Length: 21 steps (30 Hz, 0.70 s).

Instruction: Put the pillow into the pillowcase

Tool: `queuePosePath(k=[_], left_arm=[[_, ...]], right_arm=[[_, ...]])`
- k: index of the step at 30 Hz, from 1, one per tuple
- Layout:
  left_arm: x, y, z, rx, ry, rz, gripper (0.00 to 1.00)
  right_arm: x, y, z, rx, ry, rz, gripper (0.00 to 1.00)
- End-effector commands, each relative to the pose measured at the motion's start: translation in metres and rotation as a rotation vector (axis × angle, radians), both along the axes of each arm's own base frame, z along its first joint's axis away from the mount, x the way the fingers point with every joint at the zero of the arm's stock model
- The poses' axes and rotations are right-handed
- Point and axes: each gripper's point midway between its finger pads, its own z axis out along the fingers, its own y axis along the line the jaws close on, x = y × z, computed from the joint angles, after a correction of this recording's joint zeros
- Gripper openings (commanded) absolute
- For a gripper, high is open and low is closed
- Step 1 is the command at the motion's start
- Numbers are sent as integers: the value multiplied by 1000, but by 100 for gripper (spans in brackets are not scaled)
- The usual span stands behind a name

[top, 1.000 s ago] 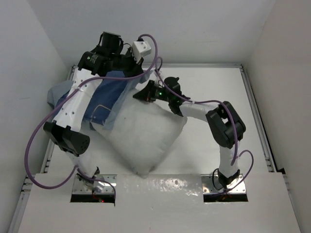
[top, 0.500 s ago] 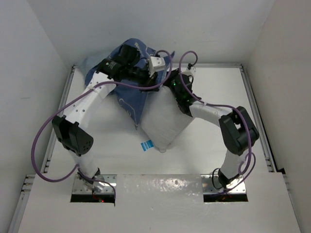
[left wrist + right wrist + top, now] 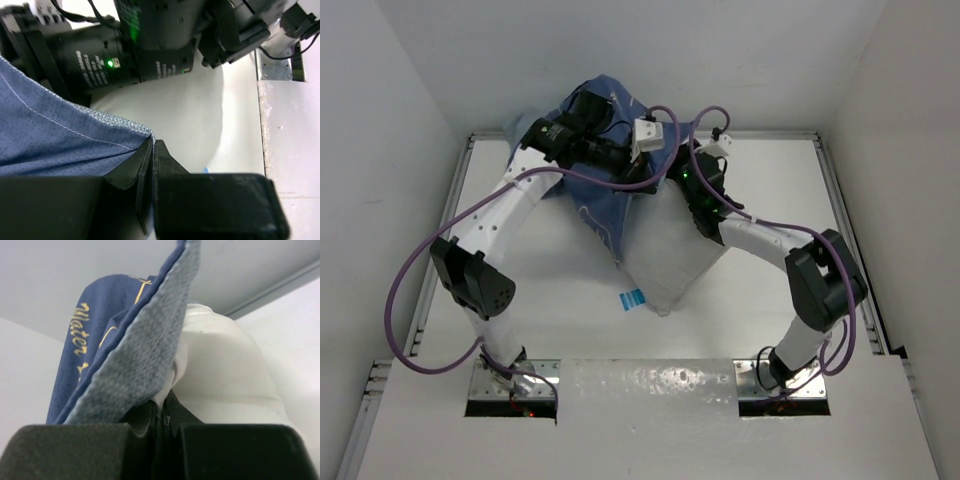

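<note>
Left gripper (image 3: 151, 150), jaws pressed together on the stitched edge of the blue pillowcase (image 3: 45, 135), which fills the left side. Beyond it, the white pillow (image 3: 185, 110) sits under the black right arm (image 3: 150, 40), green light lit. Table (image 3: 292, 145) at right.

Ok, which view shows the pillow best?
Top external: the pillow shows nearly whole, its far end meeting the pillowcase. Left wrist catches only a white patch; right wrist, one rounded end beside the pillowcase.

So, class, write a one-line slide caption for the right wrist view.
Right gripper pinches the pillowcase hem, the white pillow bulging close beside it.
</note>
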Motion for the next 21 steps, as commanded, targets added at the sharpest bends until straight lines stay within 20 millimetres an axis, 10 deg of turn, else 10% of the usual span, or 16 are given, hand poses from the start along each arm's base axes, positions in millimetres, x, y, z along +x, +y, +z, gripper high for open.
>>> queuePosePath(k=[1, 7, 11, 16, 21], left_arm=[[-49, -14, 40, -106, -14, -156, 0], [-83, -22, 32, -64, -48, -281, 6], [-48, 0, 58, -98, -79, -135, 99], [31, 136, 140, -362, -96, 197, 100], [51, 217, 130, -308, -155, 475, 100]], right_arm=[[0, -45, 130, 146, -315, -149, 0], [-9, -52, 192, 20, -459, -183, 0], [-22, -20, 198, -302, -573, -31, 0], [-51, 56, 132, -642, -546, 322, 0], [-115, 160, 25, -799, -468, 696, 0]])
